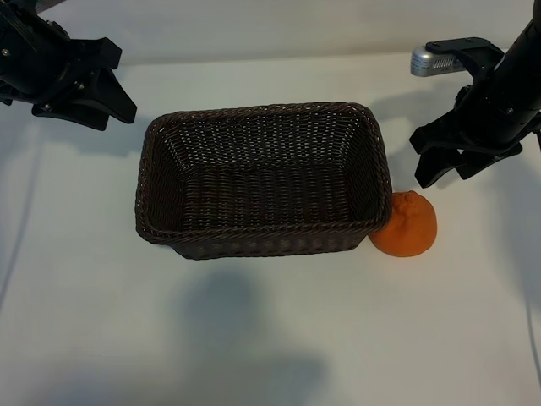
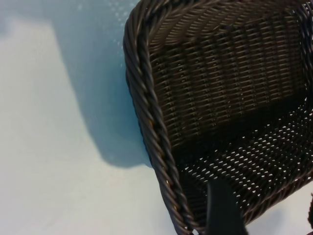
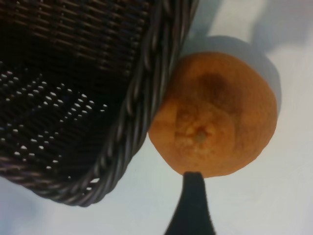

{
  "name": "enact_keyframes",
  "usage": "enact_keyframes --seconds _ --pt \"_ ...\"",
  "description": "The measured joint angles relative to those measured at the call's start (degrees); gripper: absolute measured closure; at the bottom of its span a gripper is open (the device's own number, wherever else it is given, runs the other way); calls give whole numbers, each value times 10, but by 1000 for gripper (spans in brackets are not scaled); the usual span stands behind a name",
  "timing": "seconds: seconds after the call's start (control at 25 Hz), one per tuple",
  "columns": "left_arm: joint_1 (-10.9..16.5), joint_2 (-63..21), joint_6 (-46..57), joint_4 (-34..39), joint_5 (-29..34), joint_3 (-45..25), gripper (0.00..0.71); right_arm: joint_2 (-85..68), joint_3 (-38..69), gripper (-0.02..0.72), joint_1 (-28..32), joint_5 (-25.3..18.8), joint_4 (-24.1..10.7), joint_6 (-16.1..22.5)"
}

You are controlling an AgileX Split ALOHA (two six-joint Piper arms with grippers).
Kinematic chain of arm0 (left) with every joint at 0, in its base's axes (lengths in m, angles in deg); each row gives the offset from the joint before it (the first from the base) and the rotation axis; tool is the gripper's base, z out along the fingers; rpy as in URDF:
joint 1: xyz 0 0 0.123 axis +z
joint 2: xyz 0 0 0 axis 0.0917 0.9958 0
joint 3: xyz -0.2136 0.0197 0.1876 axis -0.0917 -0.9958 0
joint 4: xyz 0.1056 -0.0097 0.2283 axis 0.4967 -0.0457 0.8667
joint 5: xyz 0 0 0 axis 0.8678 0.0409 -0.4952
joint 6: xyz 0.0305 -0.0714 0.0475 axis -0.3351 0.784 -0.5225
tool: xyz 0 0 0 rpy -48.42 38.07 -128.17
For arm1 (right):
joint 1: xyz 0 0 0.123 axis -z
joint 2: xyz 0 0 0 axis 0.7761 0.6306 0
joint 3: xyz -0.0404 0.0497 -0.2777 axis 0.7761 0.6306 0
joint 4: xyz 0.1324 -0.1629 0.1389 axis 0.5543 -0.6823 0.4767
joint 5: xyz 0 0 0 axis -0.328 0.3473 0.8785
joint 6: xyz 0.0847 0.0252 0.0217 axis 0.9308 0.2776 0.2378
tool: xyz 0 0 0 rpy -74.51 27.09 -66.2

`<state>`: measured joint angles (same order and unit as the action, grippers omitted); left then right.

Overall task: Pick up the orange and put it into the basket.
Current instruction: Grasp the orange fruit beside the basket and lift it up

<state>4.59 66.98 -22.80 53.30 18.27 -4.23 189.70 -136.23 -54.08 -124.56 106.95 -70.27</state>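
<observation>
The orange (image 1: pixel 405 224) lies on the white table, touching the outside of the basket's (image 1: pixel 169 127) front right corner. In the right wrist view the orange (image 3: pixel 215 115) shows its knobbly stem end, pressed against the braided rim of the basket (image 3: pixel 146 93). My right gripper (image 1: pixel 445 172) hovers open just behind and above the orange, holding nothing; one finger (image 3: pixel 192 205) ends close to the fruit. At the far left, behind the basket's left end, my left gripper (image 1: pixel 125 85) is open and empty, with its fingers off to the left of the basket (image 2: pixel 146 98).
The dark brown woven basket holds nothing. White table (image 1: pixel 254 338) stretches in front of it and to both sides. A grey part of the right arm (image 1: pixel 431 61) sticks out at the back right.
</observation>
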Motion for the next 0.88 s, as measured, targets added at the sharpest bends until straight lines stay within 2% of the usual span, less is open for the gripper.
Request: enact_keyframes --seconds 0.72,0.88 --pt "0 0 0 0 0 0 252 88 0 137 0 8 34 -3" --pt "0 0 0 0 0 0 252 88 0 173 0 8 34 -3"
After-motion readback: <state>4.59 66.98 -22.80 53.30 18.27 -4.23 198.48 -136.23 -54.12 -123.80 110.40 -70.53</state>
